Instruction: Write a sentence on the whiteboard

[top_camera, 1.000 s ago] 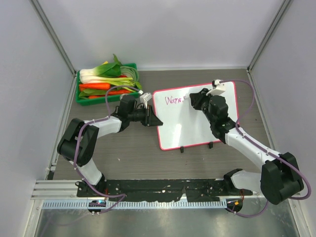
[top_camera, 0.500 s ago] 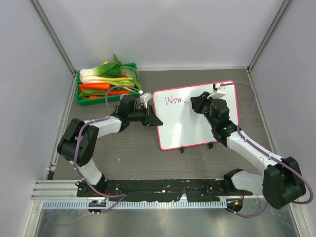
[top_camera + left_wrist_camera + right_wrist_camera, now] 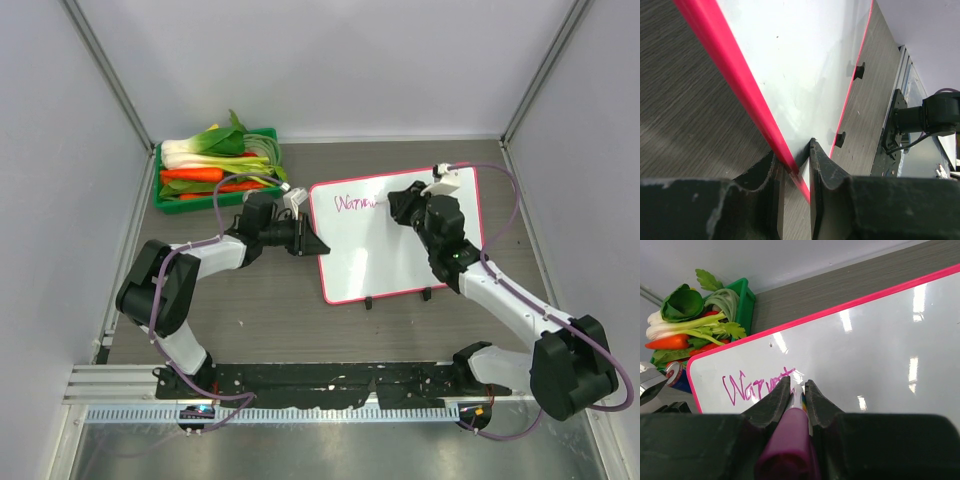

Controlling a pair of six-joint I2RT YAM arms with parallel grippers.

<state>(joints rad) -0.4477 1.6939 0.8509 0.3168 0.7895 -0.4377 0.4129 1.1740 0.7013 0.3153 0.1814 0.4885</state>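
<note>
Looking from the wrists only: right fingers (image 3: 772, 402) grip a marker (image 3: 789, 440), left fingers (image 3: 824, 167) the whiteboard (image 3: 800, 60).

Whiteboard (image 3: 380, 260) glossy white, pink-red frame, black feet (image 3: 368, 303). Sentence (image 3: 357, 204) thin magenta. Marker (image 3: 787, 440) magenta. Crate (image 3: 168, 202) green, carrots (image 3: 195, 175) orange, leafy greens (image 3: 215, 145) green-white. Table (image 3: 270, 320) dark grey-brown wood grain.

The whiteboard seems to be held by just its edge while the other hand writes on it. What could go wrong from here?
The left hand pinches only the thin pink frame of the whiteboard, so pen pressure might shift or pivot it and skew the line. The right hand sits close over the pink writing with the marker, so it might smear fresh ink.
</note>
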